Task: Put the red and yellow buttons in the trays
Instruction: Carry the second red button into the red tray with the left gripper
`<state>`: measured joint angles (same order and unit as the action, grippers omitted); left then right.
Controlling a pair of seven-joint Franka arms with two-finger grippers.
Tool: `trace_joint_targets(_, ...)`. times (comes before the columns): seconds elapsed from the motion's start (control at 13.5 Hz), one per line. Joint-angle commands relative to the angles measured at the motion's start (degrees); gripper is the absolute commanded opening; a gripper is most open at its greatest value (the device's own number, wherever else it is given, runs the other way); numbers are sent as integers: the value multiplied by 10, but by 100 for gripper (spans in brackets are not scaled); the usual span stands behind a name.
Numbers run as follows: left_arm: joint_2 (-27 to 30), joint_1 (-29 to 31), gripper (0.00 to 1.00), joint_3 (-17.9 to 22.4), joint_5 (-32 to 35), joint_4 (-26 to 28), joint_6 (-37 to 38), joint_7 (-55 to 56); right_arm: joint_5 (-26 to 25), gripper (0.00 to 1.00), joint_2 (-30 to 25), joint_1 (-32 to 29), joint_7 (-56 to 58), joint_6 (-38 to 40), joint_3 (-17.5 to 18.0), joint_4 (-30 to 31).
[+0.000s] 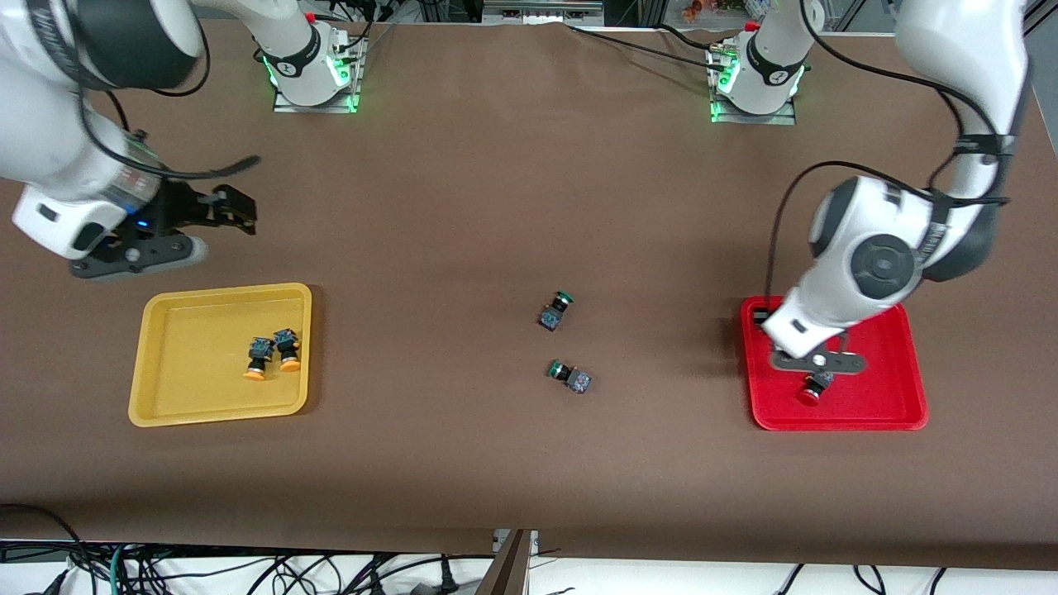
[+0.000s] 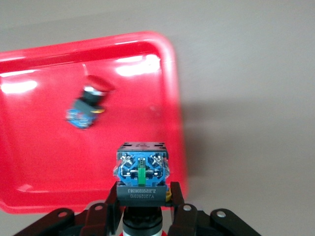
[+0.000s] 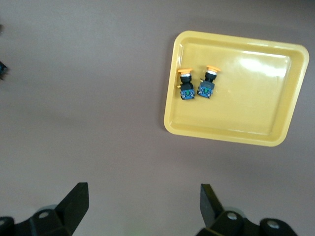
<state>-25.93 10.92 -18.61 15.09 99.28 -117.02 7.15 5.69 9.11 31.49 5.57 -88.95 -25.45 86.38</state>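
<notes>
Left wrist view shows your left gripper [image 2: 141, 216] clamped on a red button [image 2: 141, 172] over the red tray [image 2: 44, 162] — another red button [image 2: 88, 103] lies inside. Your right gripper [image 3: 142, 206] waits spread apart near the yellow tray [image 1: 165, 409] at the right arm's table end — two yellow buttons [image 1: 273, 354] in it.

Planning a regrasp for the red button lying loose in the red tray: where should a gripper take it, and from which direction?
The loose red button lies on its side in the red tray. Probably come straight down and close across its squarish body, whose flat sides suit the gripper better than the round cap.
</notes>
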Motion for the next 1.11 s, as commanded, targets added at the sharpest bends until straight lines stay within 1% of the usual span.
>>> trace_joint_targets(0.0, 6, 73, 17, -10, 9, 13, -3, -125, -16, 100, -43, -102, -10, -2, 96, 42)
trace_joint_targets(0.07, -2, 96, 17, -9, 14, 11, -21, -161, -26, 100, -41, -141, -20, -6, 135, 41)
trace_joint_targets(0.15, -17, 115, 17, -7, 15, 11, -54, -194, -42, 100, -42, -185, -33, -11, 188, 41)
trace_joint_targets(0.3, -60, 158, 17, -6, 15, 10, -128, -257, -61, 100, -42, -277, -95, -10, 306, 39)
trace_joint_targets(0.37, -76, 169, 17, -6, 15, 10, -156, -283, -68, 100, -42, -291, -102, -7, 325, 39)
trace_joint_targets(0.52, -95, 179, 19, -6, 16, 10, -175, -294, -69, 100, -41, -291, -99, 2, 325, 33)
trace_joint_targets(0.59, -105, 178, 25, -4, 17, 8, -183, -294, -68, 100, -41, -290, -97, 3, 324, 29)
trace_joint_targets(0.67, -112, 183, 39, -4, 29, 8, -195, -294, -68, 100, -41, -290, -96, 4, 325, 29)
trace_joint_targets(0.74, -112, 183, 68, -4, 32, 8, -196, -294, -68, 100, -41, -290, -95, 4, 325, 29)
trace_joint_targets(0.82, -109, 181, 100, -4, 32, 7, -193, -292, -68, 100, -41, -290, -95, 4, 325, 29)
trace_joint_targets(0.97, -96, 175, 100, -10, 32, 0, -183, -289, -66, 100, -38, -290, -96, -1, 326, 28)
trace_joint_targets(1.04, -86, 173, 100, -13, 32, -4, -158, -289, -68, 100, -37, -289, -97, -2, 326, 28)
